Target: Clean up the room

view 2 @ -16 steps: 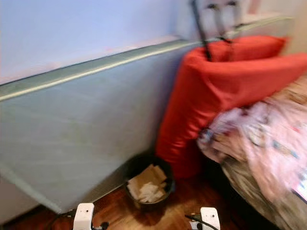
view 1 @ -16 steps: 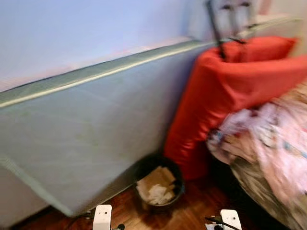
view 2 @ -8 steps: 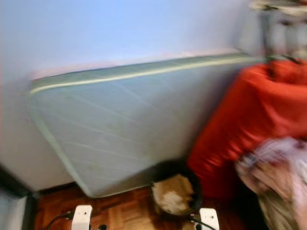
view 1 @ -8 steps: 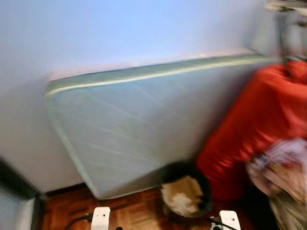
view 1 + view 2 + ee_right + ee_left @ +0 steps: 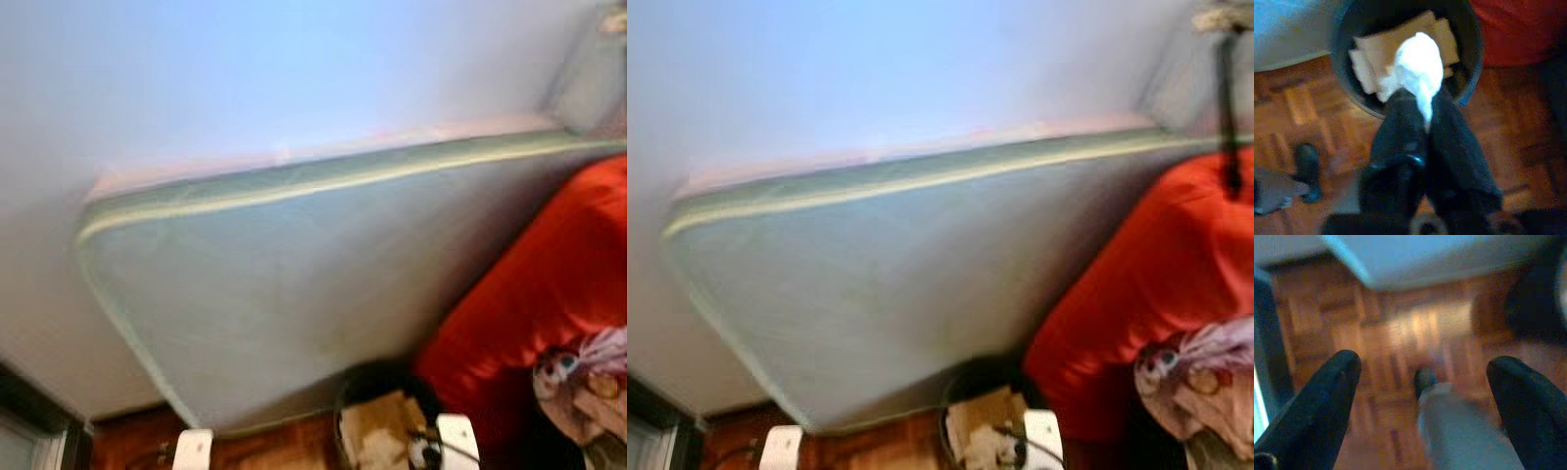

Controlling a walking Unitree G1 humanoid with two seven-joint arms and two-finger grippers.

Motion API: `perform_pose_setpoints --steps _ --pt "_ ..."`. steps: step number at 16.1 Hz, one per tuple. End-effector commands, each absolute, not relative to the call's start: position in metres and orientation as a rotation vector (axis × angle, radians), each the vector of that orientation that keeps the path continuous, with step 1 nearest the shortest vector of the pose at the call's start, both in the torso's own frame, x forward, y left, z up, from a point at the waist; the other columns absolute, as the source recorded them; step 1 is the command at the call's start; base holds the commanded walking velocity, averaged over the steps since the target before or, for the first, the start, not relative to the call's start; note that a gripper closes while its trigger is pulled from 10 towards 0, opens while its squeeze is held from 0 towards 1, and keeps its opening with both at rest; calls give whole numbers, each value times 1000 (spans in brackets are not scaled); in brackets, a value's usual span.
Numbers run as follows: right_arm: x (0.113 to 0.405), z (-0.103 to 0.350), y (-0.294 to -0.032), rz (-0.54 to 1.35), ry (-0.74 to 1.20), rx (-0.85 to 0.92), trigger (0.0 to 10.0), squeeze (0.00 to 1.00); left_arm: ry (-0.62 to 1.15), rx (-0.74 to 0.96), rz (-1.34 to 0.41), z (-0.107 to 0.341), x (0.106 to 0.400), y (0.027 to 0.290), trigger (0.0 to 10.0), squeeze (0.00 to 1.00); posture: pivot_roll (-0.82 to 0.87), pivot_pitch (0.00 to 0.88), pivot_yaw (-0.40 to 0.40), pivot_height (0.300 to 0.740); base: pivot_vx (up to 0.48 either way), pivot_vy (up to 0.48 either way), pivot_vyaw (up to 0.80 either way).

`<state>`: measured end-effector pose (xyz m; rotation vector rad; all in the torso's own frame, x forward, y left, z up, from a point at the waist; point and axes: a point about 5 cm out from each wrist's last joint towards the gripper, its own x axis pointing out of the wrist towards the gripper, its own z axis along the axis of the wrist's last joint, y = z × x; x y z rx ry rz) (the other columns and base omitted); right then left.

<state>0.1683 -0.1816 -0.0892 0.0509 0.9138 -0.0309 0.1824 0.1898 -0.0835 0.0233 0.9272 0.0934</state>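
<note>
Blur is smearing the head views, and their lower edge is cutting off the black wastebasket (image 5: 1469,54). The right gripper (image 5: 1422,115) is pinching a white tissue (image 5: 1418,66), pointing toward twelve o'clock over the basket's cardboard scraps (image 5: 1381,44). The left gripper (image 5: 1422,382) is hanging spread above parquet (image 5: 1400,333).

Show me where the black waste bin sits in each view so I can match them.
Left eye: waste bin at bottom centre, between the mattress and red bedding.
Right eye: bottom centre, same neighbours.
Left wrist: probably the dark blur by the mattress corner; unsure.
Right wrist: just past the right end effector, under its white tissue.
Shared landmark: the mattress.
</note>
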Motion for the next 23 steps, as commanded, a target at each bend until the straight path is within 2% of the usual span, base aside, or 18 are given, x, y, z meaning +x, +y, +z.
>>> perform_pose_setpoints --steps 1,8,12,19,20,22,23 --pt "160 -92 -192 -60 943 43 10000 0 932 8 81 -85 181 182 10000 0 -78 0 -43 740 300 0 0" --pt "160 -91 -192 -72 919 55 10000 0 862 -18 64 -82 185 181 10000 0 -76 0 -45 740 81 0 0" --pt "164 -87 -190 -53 828 80 10000 0 734 -57 59 -74 190 181 10000 0 -77 0 -41 740 0 0 0" --pt "166 -80 -190 -77 687 133 10000 0 609 -102 105 -68 189 184 10000 0 -77 0 -37 740 0 0 0" --pt "198 -61 -189 -61 560 116 10000 0 474 -59 96 -47 222 180 10000 0 -77 0 -36 740 0 0 0" --pt "230 -36 -190 -56 405 94 10000 0 247 -29 75 -5 263 176 10000 0 -76 0 -35 740 0 0 0" --pt "230 -35 -191 -58 398 93 10000 0 216 -16 73 -1 265 177 10000 0 -79 0 -32 740 0 0 0"
